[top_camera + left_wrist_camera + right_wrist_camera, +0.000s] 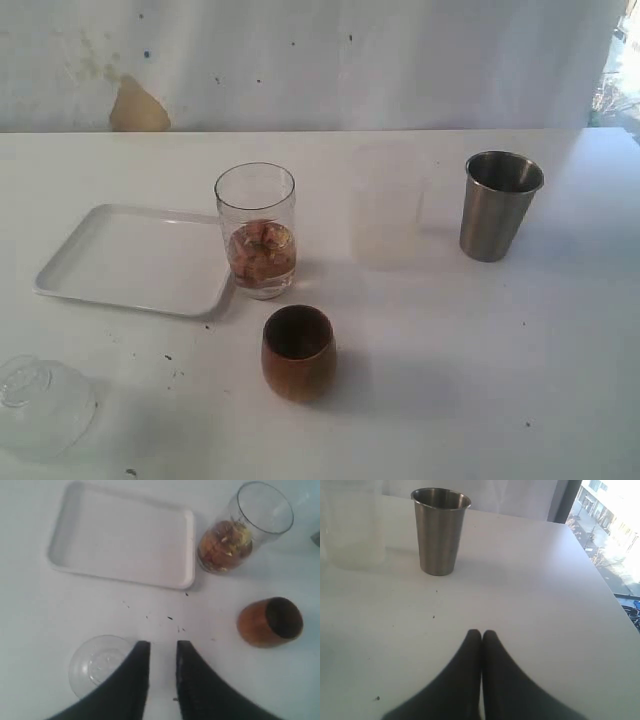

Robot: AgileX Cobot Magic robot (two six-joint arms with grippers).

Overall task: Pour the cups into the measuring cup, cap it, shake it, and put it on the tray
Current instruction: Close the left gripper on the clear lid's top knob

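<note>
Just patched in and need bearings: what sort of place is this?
Probably an indoor, upper-floor test bench: white table, stained white backdrop, street below through a window.

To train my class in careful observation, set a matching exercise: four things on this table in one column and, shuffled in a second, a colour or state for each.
Column one:
1. measuring cup
2. wooden cup
3. steel tumbler
4. tray

Column two:
A. flat and white
B. brown and rounded
C. clear and partly filled
D. grey metal, tapered

Pairs: 1-C, 2-B, 3-D, 4-A.
</note>
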